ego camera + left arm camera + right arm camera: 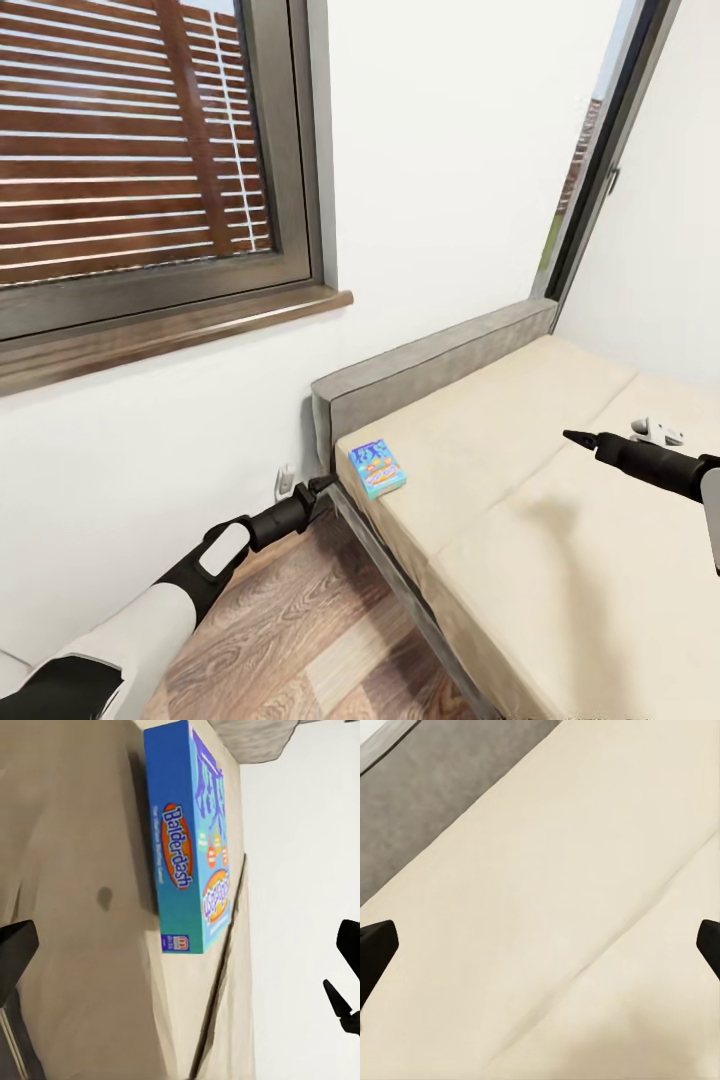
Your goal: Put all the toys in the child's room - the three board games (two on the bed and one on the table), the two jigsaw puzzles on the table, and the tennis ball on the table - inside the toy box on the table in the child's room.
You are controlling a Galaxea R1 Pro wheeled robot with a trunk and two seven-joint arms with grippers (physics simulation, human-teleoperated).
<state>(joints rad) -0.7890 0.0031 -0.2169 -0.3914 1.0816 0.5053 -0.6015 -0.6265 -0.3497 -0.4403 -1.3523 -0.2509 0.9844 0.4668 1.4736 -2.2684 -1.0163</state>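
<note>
Lying flat near the bed's point(560, 520) headboard corner, the blue game box point(377, 468) sits just ahead of the spread left gripper point(322, 487), long side across its reach, while the spread right gripper point(580, 437) hovers farther off.

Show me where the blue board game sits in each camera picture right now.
Head view: blue board game lies on the bed's near corner, by the grey headboard.
Left wrist view: blue board game, big, between the open fingertips.
Right wrist view: not in it.
Shared landmark: the beige mattress.
</note>
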